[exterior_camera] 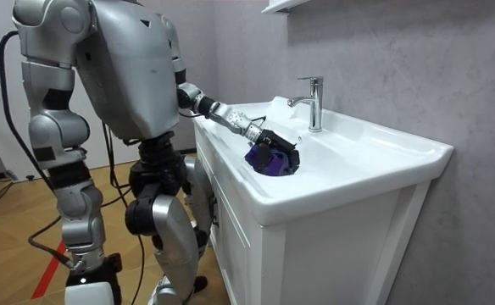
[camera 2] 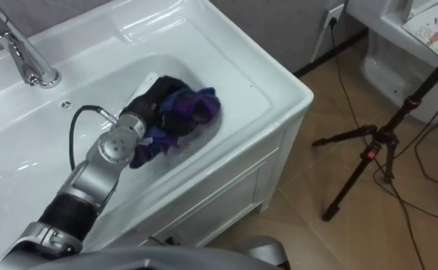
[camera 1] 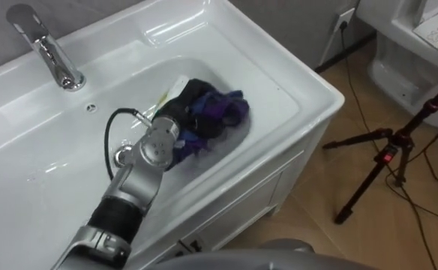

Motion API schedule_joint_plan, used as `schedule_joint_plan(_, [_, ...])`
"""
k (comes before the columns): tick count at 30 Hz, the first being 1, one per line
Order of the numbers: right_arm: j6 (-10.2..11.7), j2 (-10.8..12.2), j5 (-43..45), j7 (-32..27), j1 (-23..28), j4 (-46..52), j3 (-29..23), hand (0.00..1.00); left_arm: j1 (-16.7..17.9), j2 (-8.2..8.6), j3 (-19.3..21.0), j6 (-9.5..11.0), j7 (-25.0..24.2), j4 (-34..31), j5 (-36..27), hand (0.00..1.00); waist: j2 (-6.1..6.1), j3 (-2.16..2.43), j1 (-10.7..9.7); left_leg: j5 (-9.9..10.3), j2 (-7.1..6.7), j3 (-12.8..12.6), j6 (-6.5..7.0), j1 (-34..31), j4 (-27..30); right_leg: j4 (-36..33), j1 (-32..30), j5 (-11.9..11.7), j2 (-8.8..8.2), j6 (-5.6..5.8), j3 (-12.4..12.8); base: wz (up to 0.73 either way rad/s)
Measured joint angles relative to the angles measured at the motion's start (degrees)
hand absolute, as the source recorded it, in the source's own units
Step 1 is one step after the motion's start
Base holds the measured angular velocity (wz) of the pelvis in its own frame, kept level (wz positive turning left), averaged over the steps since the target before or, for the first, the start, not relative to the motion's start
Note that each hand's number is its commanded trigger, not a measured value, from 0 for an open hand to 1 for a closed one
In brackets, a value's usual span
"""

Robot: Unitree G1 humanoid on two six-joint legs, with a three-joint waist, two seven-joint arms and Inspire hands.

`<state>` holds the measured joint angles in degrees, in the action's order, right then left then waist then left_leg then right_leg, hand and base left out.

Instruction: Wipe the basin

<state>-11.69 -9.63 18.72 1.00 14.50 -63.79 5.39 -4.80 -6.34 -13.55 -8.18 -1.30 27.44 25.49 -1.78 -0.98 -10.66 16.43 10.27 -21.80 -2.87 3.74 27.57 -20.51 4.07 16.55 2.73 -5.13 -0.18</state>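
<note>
A white basin (camera 1: pixel 279 67) sits in a white cabinet, with a chrome faucet (camera 1: pixel 50 52) at its far left. A bunched purple and blue cloth (camera 1: pixel 223 112) lies inside the bowl against its right wall. My left hand (camera 1: pixel 180 105) reaches in from the lower left and lies on the cloth, dark fingers curled into it. From the room view I stand at the basin's front, leaning toward it, with the left hand (exterior_camera: pixel 267 142) on the cloth (exterior_camera: pixel 275 163). My right hand (exterior_camera: pixel 88 284) hangs low by my side.
The drain (camera 1: pixel 121 155) lies just left of my wrist. A black tripod (camera 1: pixel 384 150) with trailing cables stands on the wooden floor to the right of the cabinet. A white fixture (camera 1: pixel 406 60) stands at the far right by the wall.
</note>
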Motion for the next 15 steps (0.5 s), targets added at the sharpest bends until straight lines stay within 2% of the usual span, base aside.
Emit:
schedule_joint_plan(3, [-0.2, -0.1, 1.7, 0.5, 0.4, 0.8, -0.5, 0.00, 2.0, -0.01, 4.6, 2.3, 1.8, 3.9, 0.1, 1.00, -0.60, 0.19, 1.8, 0.0, 0.10, 0.4, -0.01, 0.0, 0.4, 0.1, 0.6, 0.0, 0.12, -0.13, 0.0, 0.01])
schedule_joint_plan(7, [-0.1, 0.2, 2.3, 0.3, 0.7, 2.8, -2.7, 0.00, 2.4, -0.45, 7.4, 4.0, 4.4, 8.0, 0.1, 1.00, -0.85, 0.46, 3.1, 0.0, 0.02, 0.4, -0.02, 0.9, -0.6, 0.9, 1.6, -0.2, 0.31, -0.42, -0.9, 0.07])
schedule_joint_plan(8, [-0.3, 0.5, 2.4, 0.3, 0.5, 3.1, -3.3, 0.00, 2.8, -0.96, 9.0, 5.1, 5.3, 9.4, 0.1, 1.00, -0.86, 0.69, 3.5, 0.0, 0.02, 0.6, -0.03, 1.1, -0.8, 0.8, 1.8, -0.2, 0.47, -0.56, -1.0, 0.00])
schedule_joint_plan(10, [-0.5, 0.6, 2.6, 0.2, 0.5, 3.9, -3.3, 0.00, 3.4, -1.80, 11.6, 6.3, 7.4, 11.3, 0.1, 1.00, -0.87, 0.76, 4.9, 0.0, 0.06, 1.8, -0.04, 1.1, -0.9, 0.9, 1.9, -0.3, 0.84, -0.91, -0.9, -0.02])
schedule_joint_plan(13, [-0.5, 0.8, 4.4, 0.2, 0.4, 4.3, -4.5, 0.00, 5.3, -4.40, 15.7, 6.7, 11.9, 12.4, 0.7, 1.00, -0.85, 0.97, 6.0, 0.0, 0.06, 3.8, -0.20, 0.8, -1.3, 1.2, 1.9, -0.5, 1.39, -1.38, -1.4, 0.09])
schedule_joint_plan(15, [-0.7, 0.7, 4.6, -0.4, 0.4, 4.4, -4.6, 0.00, 5.4, -5.87, 17.3, 6.8, 14.3, 13.9, 3.1, 1.00, -0.62, 1.47, 6.5, -0.3, 0.08, 4.5, -0.82, 0.5, -1.4, 1.7, 2.0, -0.7, 1.49, -1.62, -1.7, 0.08])
